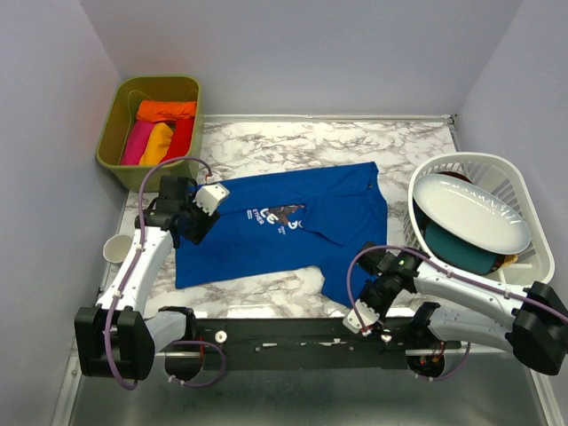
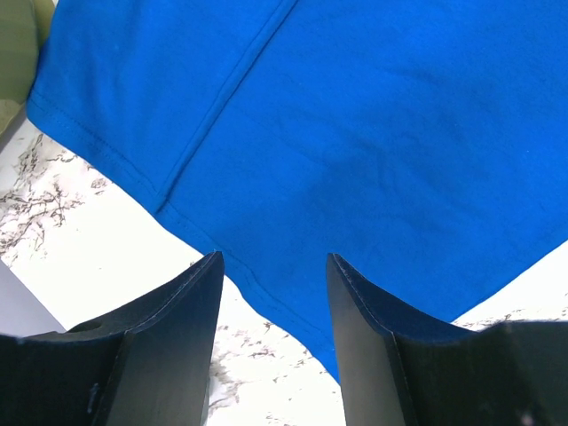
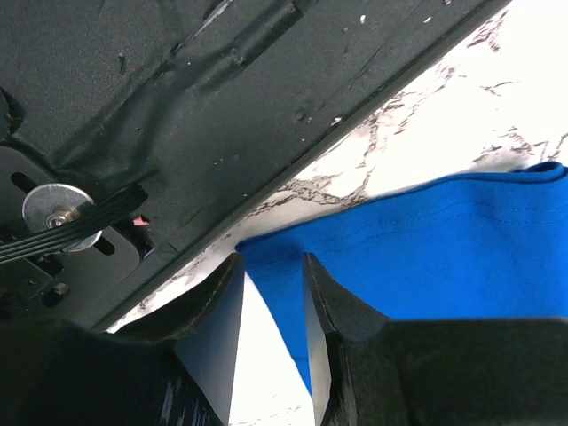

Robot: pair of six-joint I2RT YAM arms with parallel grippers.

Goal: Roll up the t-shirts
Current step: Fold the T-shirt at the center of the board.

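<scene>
Black fingers of the left gripper stand wide apart and hold nothing, right over the edge of the blue t-shirt. The right gripper has its fingers a little apart, holding nothing, above a corner of the shirt. The shirt lies spread out in the middle of the marble table, with the left gripper at its 9 o'clock side and the right gripper at its 5 o'clock corner. At 10 o'clock sits a green bin with rolled bright cloths inside. At 3 o'clock sits a white basket with a white dish in it.
</scene>
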